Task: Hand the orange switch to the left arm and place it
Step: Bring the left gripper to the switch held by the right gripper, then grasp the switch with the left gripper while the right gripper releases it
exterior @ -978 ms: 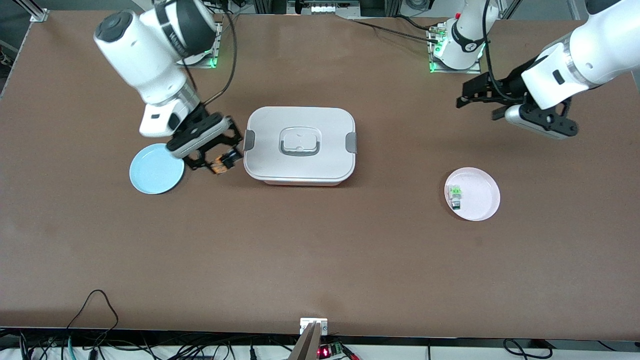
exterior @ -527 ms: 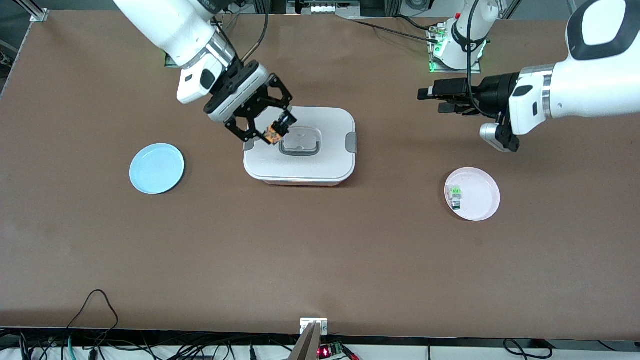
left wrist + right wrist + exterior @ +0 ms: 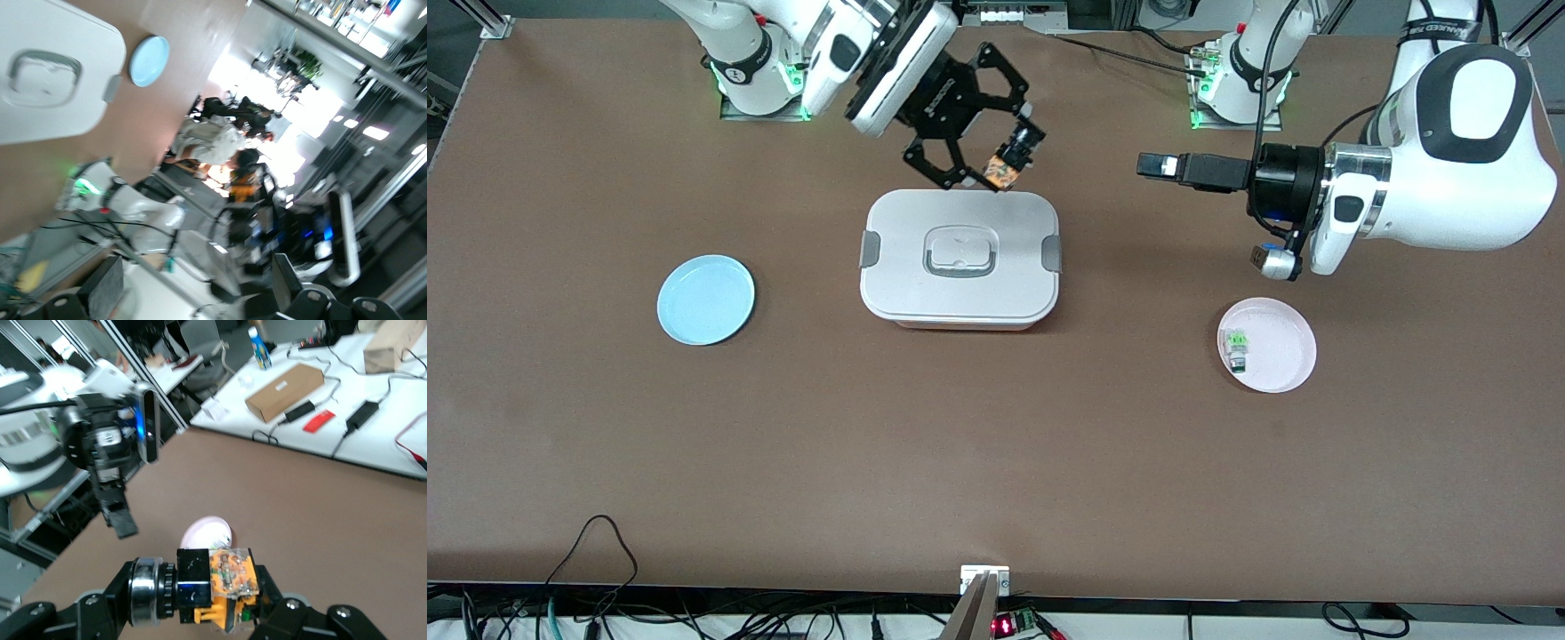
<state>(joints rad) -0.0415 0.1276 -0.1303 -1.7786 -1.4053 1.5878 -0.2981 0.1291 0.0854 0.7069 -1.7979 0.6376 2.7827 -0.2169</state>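
The orange switch [image 3: 1007,164], black-bodied with an orange and clear part, hangs in the air with my right gripper [image 3: 1003,158] shut on it, over the rim of the white box [image 3: 959,267] on the robots' side. The right wrist view shows the switch [image 3: 215,583] lying crosswise in the right gripper [image 3: 200,597]. My left gripper [image 3: 1158,165] is level, over bare table between the box and the pink plate [image 3: 1272,351], and points at the switch. Its fingers [image 3: 107,293] stand wide apart with nothing between them. The box [image 3: 47,73] also shows in the left wrist view.
A light blue plate [image 3: 705,300] lies toward the right arm's end of the table. The pink plate toward the left arm's end holds a green-and-white switch [image 3: 1235,347]. Cables run along the table's edge near the front camera.
My right arm lifted the switch from beside the blue plate and carried it up across the box. My left arm swung its gripper level and toward the box.
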